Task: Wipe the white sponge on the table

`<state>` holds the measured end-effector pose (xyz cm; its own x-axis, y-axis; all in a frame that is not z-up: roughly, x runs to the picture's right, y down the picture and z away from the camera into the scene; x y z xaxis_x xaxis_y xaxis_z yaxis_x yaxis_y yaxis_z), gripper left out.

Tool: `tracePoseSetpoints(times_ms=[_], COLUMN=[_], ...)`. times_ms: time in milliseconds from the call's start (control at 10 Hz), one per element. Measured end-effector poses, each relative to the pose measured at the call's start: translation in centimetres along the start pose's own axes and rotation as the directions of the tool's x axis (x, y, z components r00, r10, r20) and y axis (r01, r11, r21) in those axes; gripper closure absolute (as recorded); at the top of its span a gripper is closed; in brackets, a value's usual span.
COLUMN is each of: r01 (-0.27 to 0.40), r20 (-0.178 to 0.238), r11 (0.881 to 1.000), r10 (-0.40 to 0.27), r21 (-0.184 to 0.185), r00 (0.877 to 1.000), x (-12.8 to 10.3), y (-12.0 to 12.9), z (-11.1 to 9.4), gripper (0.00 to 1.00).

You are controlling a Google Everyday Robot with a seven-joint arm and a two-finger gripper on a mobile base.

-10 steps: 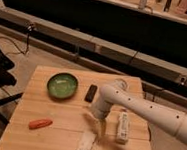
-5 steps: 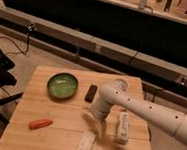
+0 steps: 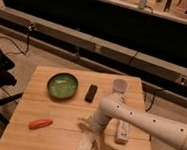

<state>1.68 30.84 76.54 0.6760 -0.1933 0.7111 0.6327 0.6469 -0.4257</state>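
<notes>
While the gripper (image 3: 92, 130) sits jaws wide at 12 o'clock of the sponge (image 3: 86, 144), that pad lies near the 6 o'clock edge of the table (image 3: 39, 99). Likely soft and light, so grip across its width, gently.

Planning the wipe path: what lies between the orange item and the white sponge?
Only bare table, as the camera view shows. The pincer hangs just above the white sponge.

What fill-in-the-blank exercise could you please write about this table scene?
The bowl is ____. The gripper hovers directly over the ____ sponge on the table. The black bar lies between the bowl and the white ____.
Answers: green; white; cup.
</notes>
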Motion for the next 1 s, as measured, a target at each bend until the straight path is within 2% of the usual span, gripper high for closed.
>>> tracePoseSetpoints(times_ms=[400,500,700,1000], r01=[0.007,0.002,-0.009,-0.029], r20=[0.027,0.026,0.018,-0.005], r11=[1.0,0.999,0.999,1.0], r10=[-0.006,-0.001,0.01,0.029], r21=[-0.029,-0.038,-0.036,-0.006], r00=[1.0,1.0,1.0,1.0], x=[-1.2,-1.3,-1.3,-1.4], y=[1.6,1.9,2.0,2.0], z=[2.3,2.6,2.6,1.9], gripper=[0.0,0.05,0.25,0.62])
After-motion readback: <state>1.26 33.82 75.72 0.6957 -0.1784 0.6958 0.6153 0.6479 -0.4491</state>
